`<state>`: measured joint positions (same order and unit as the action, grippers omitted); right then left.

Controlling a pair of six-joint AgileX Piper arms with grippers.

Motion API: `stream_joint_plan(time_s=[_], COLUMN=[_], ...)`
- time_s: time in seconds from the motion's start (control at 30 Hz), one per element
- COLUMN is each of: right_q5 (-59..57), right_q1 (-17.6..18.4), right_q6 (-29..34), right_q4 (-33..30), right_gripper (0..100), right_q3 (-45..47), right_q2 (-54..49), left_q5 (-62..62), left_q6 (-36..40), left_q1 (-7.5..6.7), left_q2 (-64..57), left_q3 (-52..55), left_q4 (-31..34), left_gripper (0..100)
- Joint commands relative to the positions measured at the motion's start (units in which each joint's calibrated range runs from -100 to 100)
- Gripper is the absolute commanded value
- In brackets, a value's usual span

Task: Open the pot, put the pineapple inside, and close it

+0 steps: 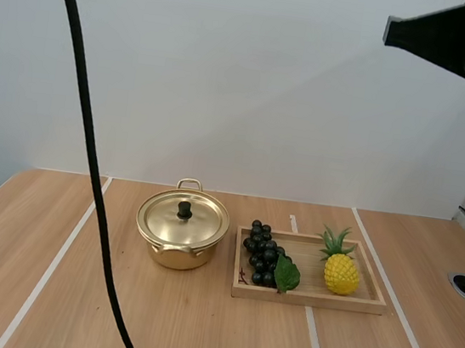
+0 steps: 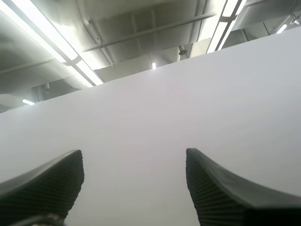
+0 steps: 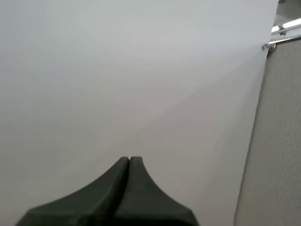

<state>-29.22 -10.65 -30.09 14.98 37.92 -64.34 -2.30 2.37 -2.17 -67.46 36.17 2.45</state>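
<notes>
High view: the gold pot (image 1: pixel 178 251) stands on the worktop (image 1: pixel 194 332) with its lid (image 1: pixel 200 221) on. Just beside it, to the right, lies the wooden tray (image 1: pixel 309 296). It holds dark grapes (image 1: pixel 262 253) at the end nearest the pot and the pineapple (image 1: pixel 341 272) at the other end, leaves pointing toward the back. The right hand (image 1: pixel 389 30) hangs high above the tray, well apart from everything. In the right wrist view its fingers (image 3: pixel 117 188) lie pressed together, gripping nothing. In the left wrist view the left hand (image 2: pixel 134 155) is spread wide and empty.
</notes>
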Motion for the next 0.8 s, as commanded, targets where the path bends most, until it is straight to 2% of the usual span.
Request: stream_joint_plan(time_s=[0.0, 0.1, 0.13, 0.3, 0.4, 0.43, 0.5, 0.67, 0.77], right_q5=[-9.58, -13.81, -13.96, -14.06, -16.46, -17.37, -19.63, -23.84, -26.59], right_q1=[-0.48, -0.48, -0.48, -0.48, -0.48, -0.48, -0.48, -0.48, -0.48], right_q6=[0.42, 4.64, 5.94, 6.23, 6.23, 6.23, 6.23, 5.04, 5.04], right_q4=[-3.35, -6.87, -8.05, -11.81, -12.48, -12.48, -12.48, -12.3, -10.02], right_gripper=[0, 0, 0, 0, 0, 0, 0, 0, 0], right_q3=[-0.21, -0.21, -0.21, -0.21, -0.21, -0.21, -0.21, -0.21, -0.21], right_q2=[4.13, 7.37, 8.16, 11.83, 14.75, 15.73, 18.24, 22.52, 22.63], left_q5=[2.3, 1.57, 0.35, -13.35, -20.16, -21.33, -23.3, -21.56, -18.96], left_q6=[2.83, 2.83, 2.83, 4.07, 4.41, 4.68, 5.04, 6.0, 6.0], left_q1=[-0.28, -0.28, -0.28, -0.28, -0.28, -0.28, -0.28, -0.28, -0.28], left_q2=[2.36, 5.47, 6.51, 12.78, 16.23, 17.32, 18.84, 22.16, 23.86], left_q3=[-0.37, -0.37, -0.37, -0.37, -0.37, -0.37, -0.37, -0.37, -0.47], left_q4=[-0.05, -0.05, -0.05, -0.05, -0.05, -0.05, -0.05, -0.05, -0.05], left_gripper=[100, 99, 94, 46, 24, 20, 15, 15, 15])
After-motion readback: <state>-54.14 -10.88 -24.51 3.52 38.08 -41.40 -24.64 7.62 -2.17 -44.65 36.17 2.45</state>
